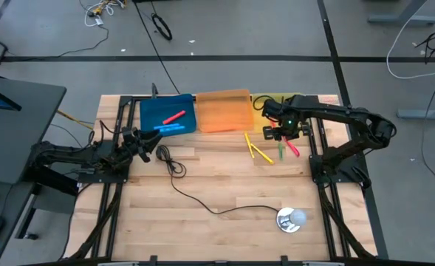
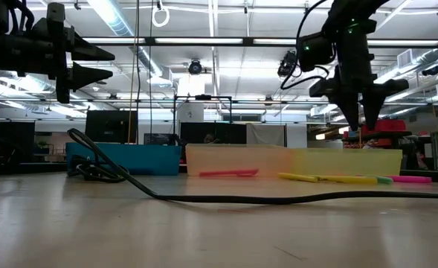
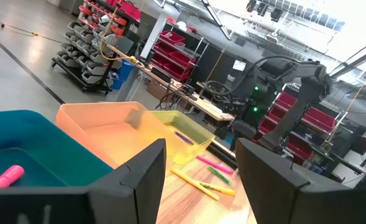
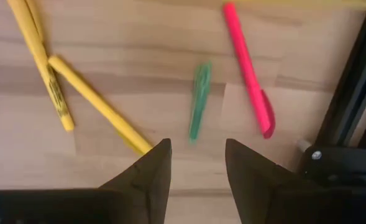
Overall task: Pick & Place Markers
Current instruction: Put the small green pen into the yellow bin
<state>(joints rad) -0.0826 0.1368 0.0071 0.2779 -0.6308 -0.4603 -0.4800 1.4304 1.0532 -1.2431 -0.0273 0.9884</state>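
With a pink marker (image 1: 174, 117) inside, blue tray (image 1: 152, 112)

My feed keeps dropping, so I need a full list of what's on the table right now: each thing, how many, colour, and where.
Blue tray: one, far edge of the table, left of the three.
Orange tray: one, middle.
Yellow tray: one, right, partly under the right arm.
Red marker: one, in the blue tray.
Blue markers: two, in the blue tray.
Yellow markers: two, on the wood in front of the orange tray.
Green marker: one, right of the yellow ones.
Pink marker: one, right of the green one.
Black cable: one, across the table.
Round silver object: one, at the cable's near end.
Left hand: open, near the blue tray.
Right hand: open, above the green marker.
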